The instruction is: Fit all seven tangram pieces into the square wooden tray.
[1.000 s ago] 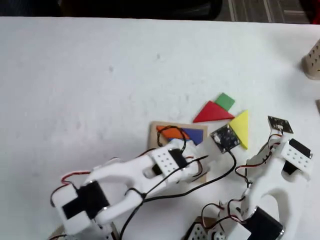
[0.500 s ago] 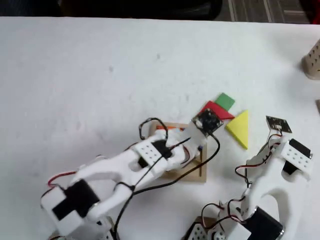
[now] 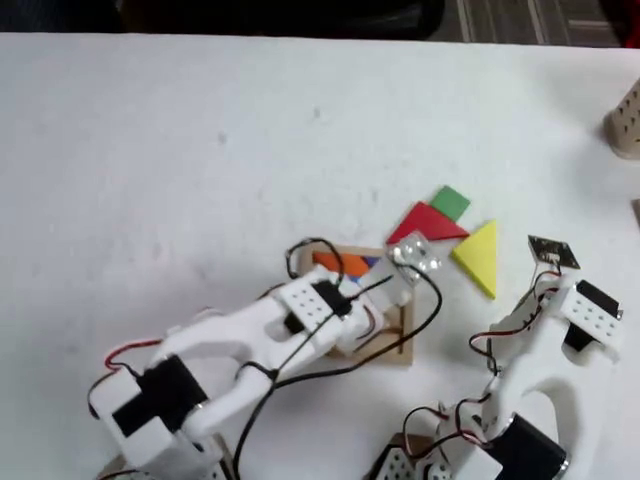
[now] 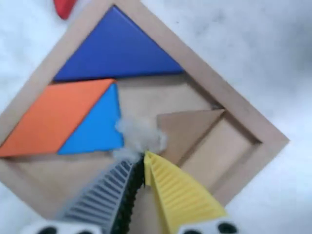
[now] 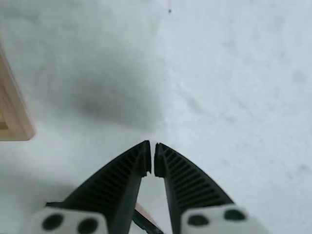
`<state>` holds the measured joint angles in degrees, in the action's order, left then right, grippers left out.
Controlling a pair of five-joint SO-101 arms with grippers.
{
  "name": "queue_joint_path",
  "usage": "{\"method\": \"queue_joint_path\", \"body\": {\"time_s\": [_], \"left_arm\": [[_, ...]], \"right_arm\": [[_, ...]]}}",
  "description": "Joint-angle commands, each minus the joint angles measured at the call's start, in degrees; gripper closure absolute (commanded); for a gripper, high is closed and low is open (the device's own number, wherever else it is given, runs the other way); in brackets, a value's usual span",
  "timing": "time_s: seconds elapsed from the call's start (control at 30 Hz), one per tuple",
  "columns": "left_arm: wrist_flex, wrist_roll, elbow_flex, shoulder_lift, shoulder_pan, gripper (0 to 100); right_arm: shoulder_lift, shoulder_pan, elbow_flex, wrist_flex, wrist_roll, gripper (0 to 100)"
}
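Roughly half the square wooden tray (image 4: 234, 103) is filled: a dark blue triangle (image 4: 119, 51) lies along one rim, w/ an orange parallelogram (image 4: 53, 119) and a light blue triangle (image 4: 97, 126) touching each other just beside it, and a tan triangle (image 4: 187, 129) nr the middle. Bare tray floor shows between the tan piece and the rim on its far side, also in a strip between dark blue and tan. L gripper (image 4: 143, 161) hangs over the tray's middle, jaws closed to a thin dark slit, tips just beside the light blue and tan corners; a whitish smudge sits at the tips, can't tell what it is. From the high view the L arm lies across most of the tray (image 3: 405, 345), covering its centre. Outside the tray on the white table (image 3: 200, 150): red triangle (image 3: 425, 225) near the tray's far corner, green square (image 3: 450, 203) touching it, yellow triangle (image 3: 480, 257) just beside the red one, all 3 unobstructed. R gripper (image 5: 151, 158) is over bare table w/ jaws nearly together, gripping nothing, a tray corner (image 5: 12, 112) off to one side
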<state>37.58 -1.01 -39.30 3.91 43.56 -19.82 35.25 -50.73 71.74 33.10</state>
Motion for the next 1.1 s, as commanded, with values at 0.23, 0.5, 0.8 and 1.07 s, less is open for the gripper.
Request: {"method": "queue_joint_path", "body": {"time_s": [0.23, 0.5, 0.8, 1.07], "left_arm": [[-0.2, 0.9, -6.6, -12.5, 10.3, 98], [-8.2, 1.0, -10.6, -12.7, 11.4, 98], [-13.4, 1.0, -10.4, -12.6, 11.1, 98], [-13.4, 1.0, -10.2, -13.1, 8.1, 98]], "right_arm": [[-1.9, 0.4, 0.3, -0.3, 0.6, 98.1], [-1.9, 0.4, 0.3, -0.3, 0.6, 98.1], [-1.9, 0.4, 0.3, -0.3, 0.6, 98.1], [-1.9, 0.4, 0.3, -0.3, 0.6, 98.1]]}}
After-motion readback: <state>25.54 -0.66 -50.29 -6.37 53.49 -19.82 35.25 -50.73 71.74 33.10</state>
